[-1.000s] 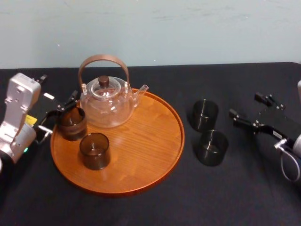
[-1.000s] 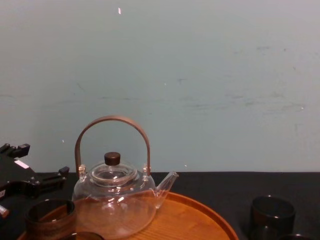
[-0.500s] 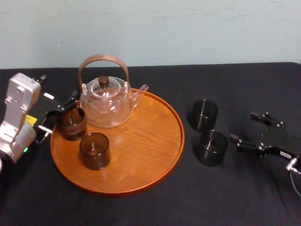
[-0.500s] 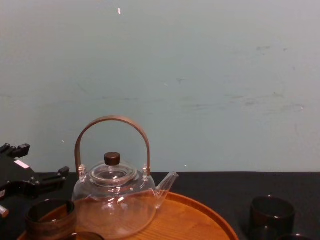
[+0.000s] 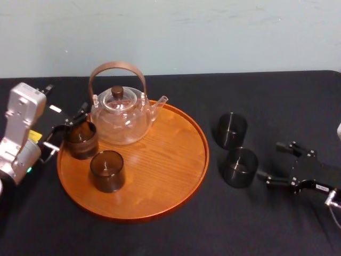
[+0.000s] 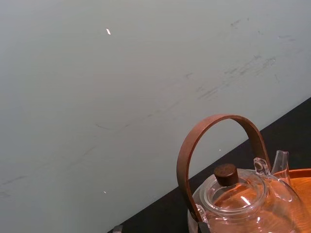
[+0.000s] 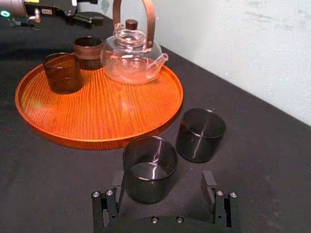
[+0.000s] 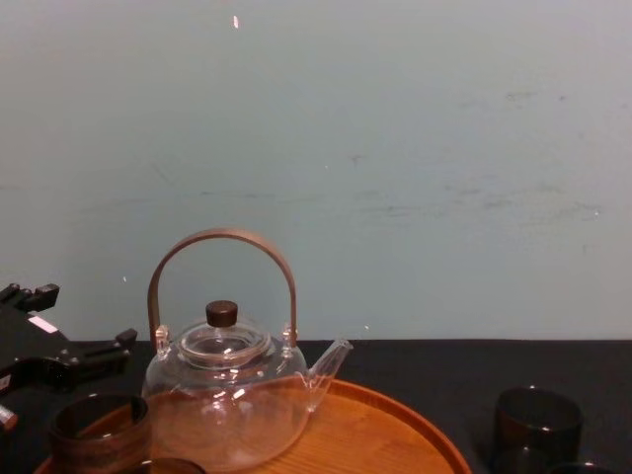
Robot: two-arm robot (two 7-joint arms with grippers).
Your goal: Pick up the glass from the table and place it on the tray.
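Right of the tray point(image 5: 160, 205), your right gripper point(image 5: 269, 160) holds its fingers wide, just beside a glass point(image 5: 240, 167) on the bench point(image 5: 160, 237); your left gripper point(image 5: 66, 129) sits at the tray's left, fingers spread.

left arm point(image 5: 21, 125): silver-grey boxy housing, marked by a yellow label point(image 5: 34, 136) and a green light point(image 5: 29, 169) | left gripper point(image 5: 66, 130): black fingers, white tag point(image 5: 55, 109) fitted | right gripper point(image 5: 269, 160): matte black, studded with silver screw heads point(image 7: 216, 192), grey cable point(image 5: 334, 212) attached at its right

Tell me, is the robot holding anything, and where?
No, nothing is held. The right gripper is open beside the near table glass; the left gripper sits open by the tray.
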